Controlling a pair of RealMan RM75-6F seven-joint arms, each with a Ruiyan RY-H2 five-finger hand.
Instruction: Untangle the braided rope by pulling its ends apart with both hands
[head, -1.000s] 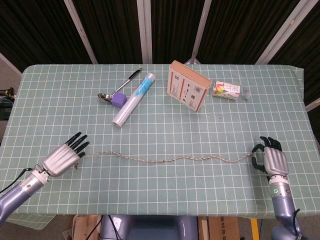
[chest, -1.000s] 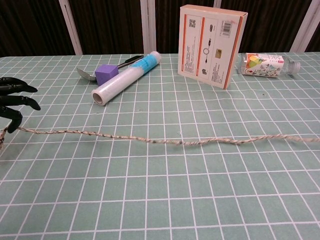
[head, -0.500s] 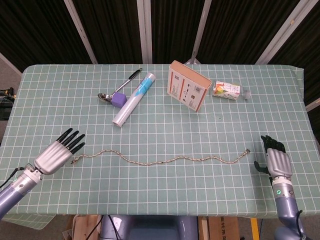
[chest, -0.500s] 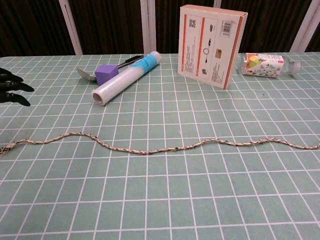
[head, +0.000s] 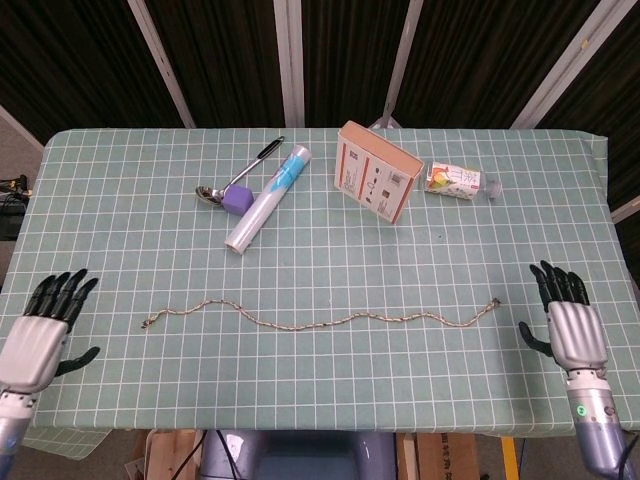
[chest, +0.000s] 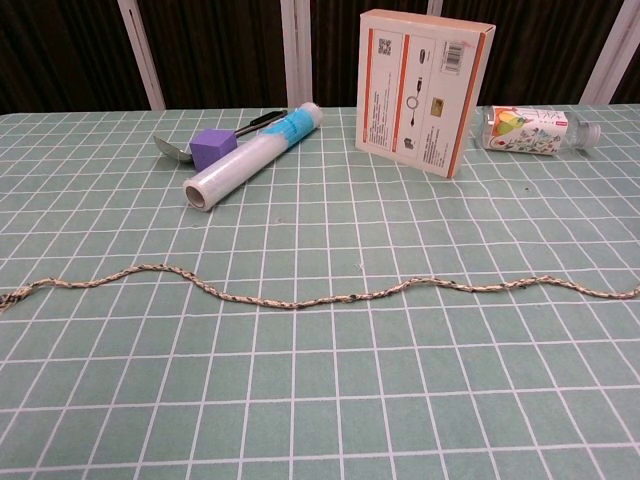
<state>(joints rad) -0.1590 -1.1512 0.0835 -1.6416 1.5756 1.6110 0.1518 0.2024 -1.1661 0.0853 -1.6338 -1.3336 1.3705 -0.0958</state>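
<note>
The braided rope (head: 320, 318) lies loose in one wavy line across the near part of the green checked table, from left end (head: 148, 322) to right end (head: 495, 301); the chest view shows the rope (chest: 300, 298) too. My left hand (head: 38, 332) is at the table's near left corner, fingers spread, well left of the rope and holding nothing. My right hand (head: 572, 328) hovers at the near right edge, fingers spread, a little right of the rope's end, empty. Neither hand appears in the chest view.
At the back stand a roll of clear film (head: 267, 198), a purple cube (head: 236, 199) with a spoon (head: 209, 194), an orange-and-white box (head: 375, 184) and a small bottle (head: 455, 181) lying on its side. The cloth edge (head: 300, 425) runs well below the rope.
Both hands have let go of the rope and drawn outward and back toward the near corners. The rope went from taut to slack and wavy, then stayed still.
</note>
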